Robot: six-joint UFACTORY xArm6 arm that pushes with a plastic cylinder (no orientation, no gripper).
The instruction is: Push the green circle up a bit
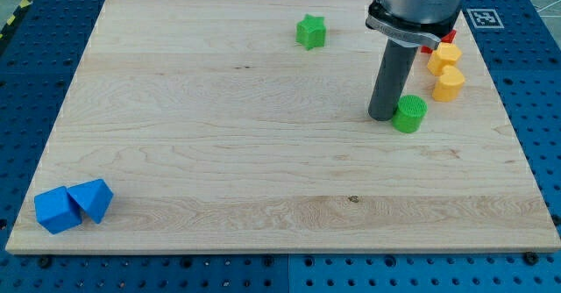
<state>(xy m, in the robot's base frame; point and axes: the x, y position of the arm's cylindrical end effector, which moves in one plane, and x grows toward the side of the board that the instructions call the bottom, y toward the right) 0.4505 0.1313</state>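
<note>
My tip [383, 117], a bare rod holding nothing, probably touches the green circle [409, 114] just right; it's light, slides easily, push from below.

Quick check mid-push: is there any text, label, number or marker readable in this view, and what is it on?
No readable words or numbers anywhere.
One sign only: a black-and-white square marker on the blue base at the view's top right, a pattern, not text.
The green circle, beside my tip, carries no label.
</note>
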